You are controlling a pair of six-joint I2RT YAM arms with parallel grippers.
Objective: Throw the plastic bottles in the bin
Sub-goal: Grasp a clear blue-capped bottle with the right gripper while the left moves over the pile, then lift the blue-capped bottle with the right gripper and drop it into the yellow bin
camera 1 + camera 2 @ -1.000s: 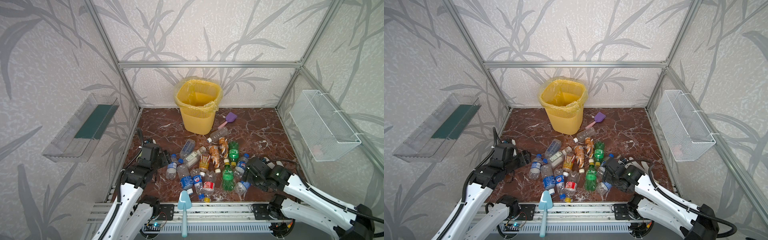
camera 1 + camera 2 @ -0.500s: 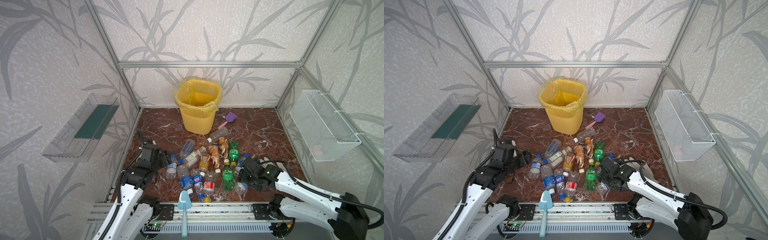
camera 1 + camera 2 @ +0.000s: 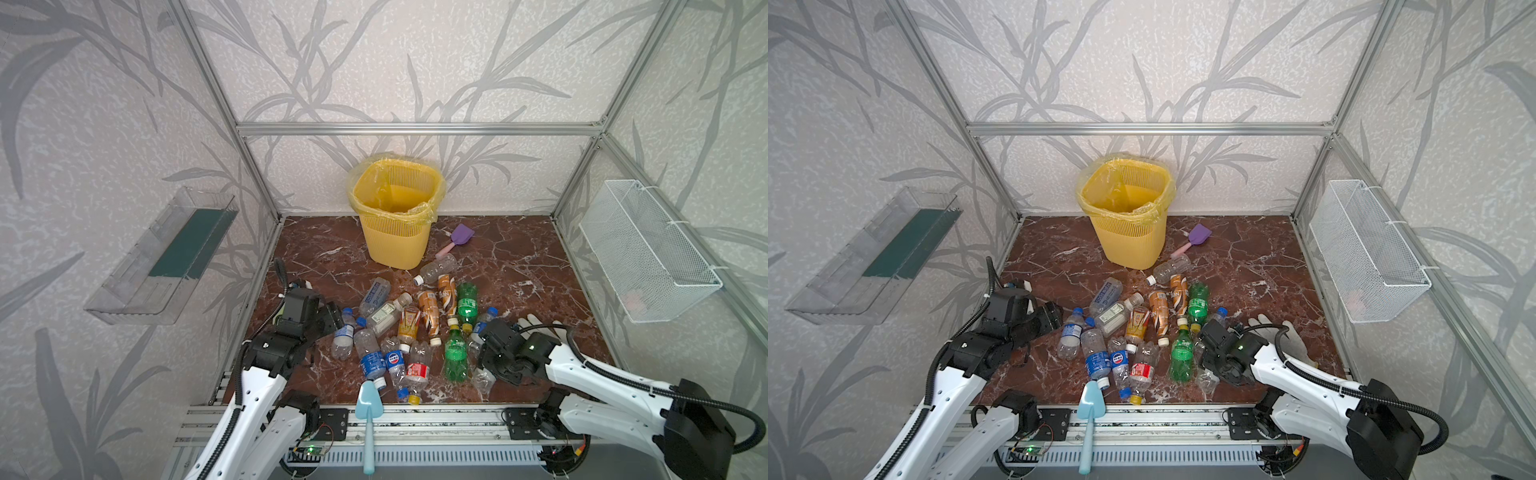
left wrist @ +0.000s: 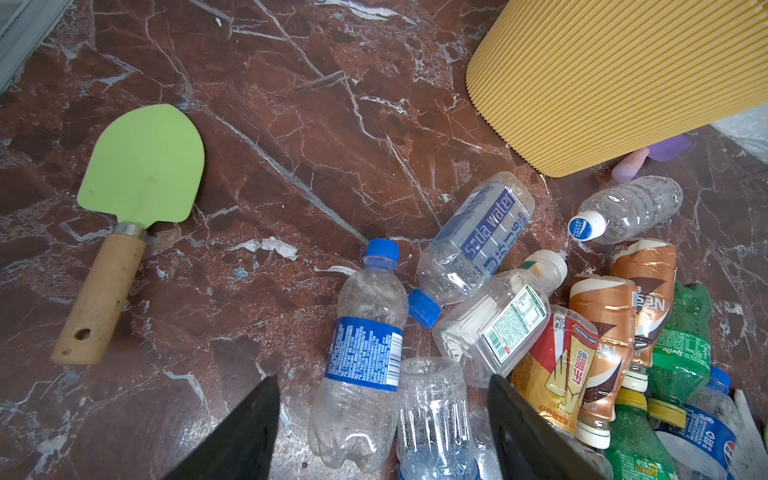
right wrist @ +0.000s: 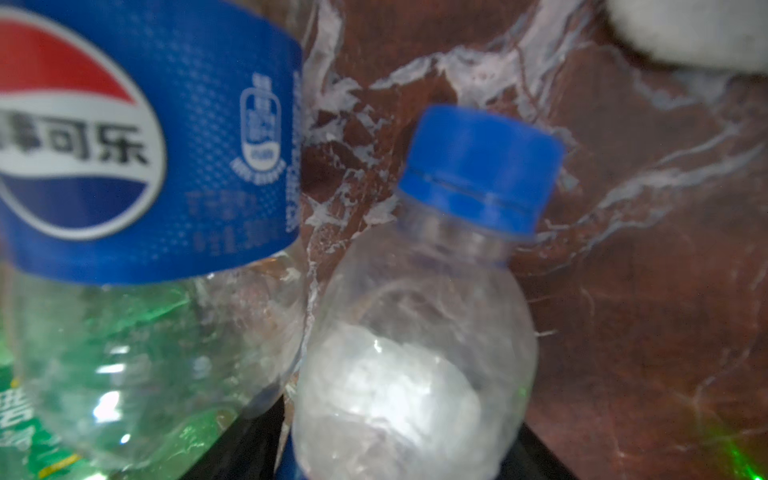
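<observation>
In both top views the yellow bin (image 3: pixel 395 245) stands upright at the back of the red marble desk (image 3: pixel 519 257), with its liner bag folded over the rim. The bottles (image 3: pixel 428 318) lie on their sides in a loose heap in front of it, towards the front edge. A purple shovel (image 3: pixel 459 237) lies just beside the bin, and a blue shovel (image 3: pixel 365 403) hangs over the front edge. The left hand (image 3: pixel 332 318) is raised at the heap's left side. The right hand (image 3: pixel 492 357) is down on the heap's right side, over a clear blue-capped bottle (image 3: pixel 483 380), with a white glove (image 3: pixel 532 322) near it.

In the left wrist view the left hand's two black fingers (image 4: pixel 528 432) stand well apart and grip nothing. The bases of a blue-labelled bottle (image 4: pixel 361 353) and a ribbed clear bottle (image 4: pixel 432 411) lie in the gap between them. A green shovel (image 4: pixel 143 166) lies on the desk well apart from the heap, and the bin's ribbed wall rises beyond the bottles.

In the right wrist view the clear blue-capped bottle fills the space between the right hand's dark fingers (image 5: pixel 544 461), which are on either side of it but do not grip it yet. A Pepsi bottle (image 5: pixel 124 145) lies just beside it.
</observation>
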